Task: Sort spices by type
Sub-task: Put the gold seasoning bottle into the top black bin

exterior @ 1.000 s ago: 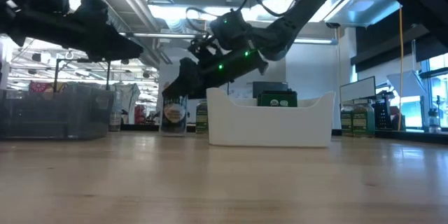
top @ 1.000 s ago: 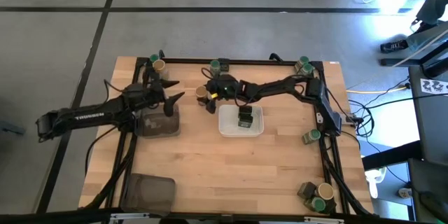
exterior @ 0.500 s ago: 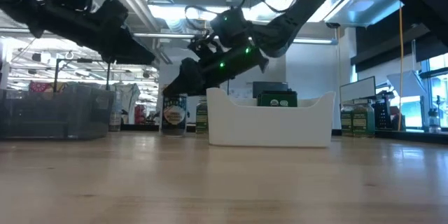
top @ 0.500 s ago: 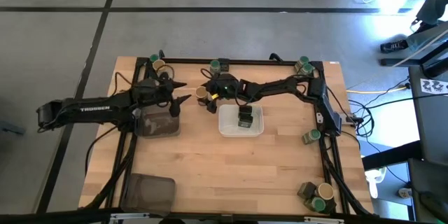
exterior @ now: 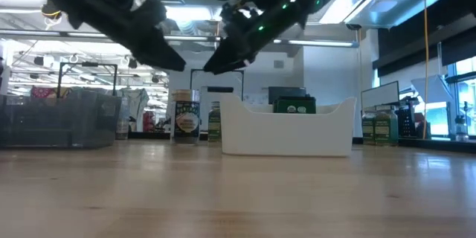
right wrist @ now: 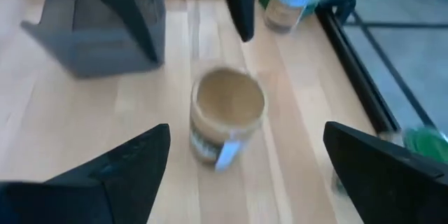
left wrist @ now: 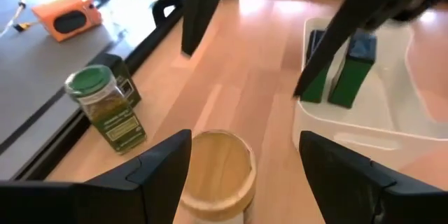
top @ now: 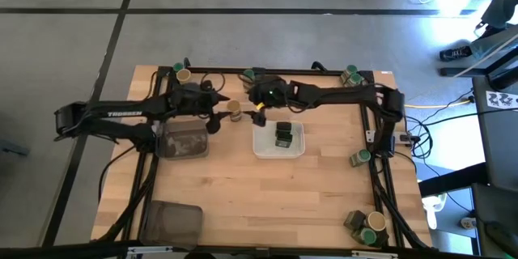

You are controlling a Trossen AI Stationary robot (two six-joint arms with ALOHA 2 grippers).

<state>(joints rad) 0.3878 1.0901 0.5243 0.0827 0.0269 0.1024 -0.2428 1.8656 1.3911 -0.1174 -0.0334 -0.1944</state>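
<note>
Both end effectors meet over the far middle of the bench in the high view: the left end effector reaches from nine o'clock, the right end effector from three o'clock, and a tan-topped jar stands upright between them, touched by neither; their dark links hide how the fingers stand here. At four o'clock from that jar a white tray holds two dark green tins; more spice jars sit along the far and right edges, too small to sort. White lettering runs along the left arm, hard to read for certain. Seen from the low view, both end effectors hang above the bench, their upper parts cut off by the top edge; the tan-topped jar shows a label whose print cannot be read, and the white tray hides all but one tin's green top. From the left wrist view, the spread fingers flank the tan-topped jar without touching, gripping nothing; a green-lidded jar stands beside it, label illegible. From the right wrist view, the fingers stand wide and empty either side of the blurred jar.
</note>
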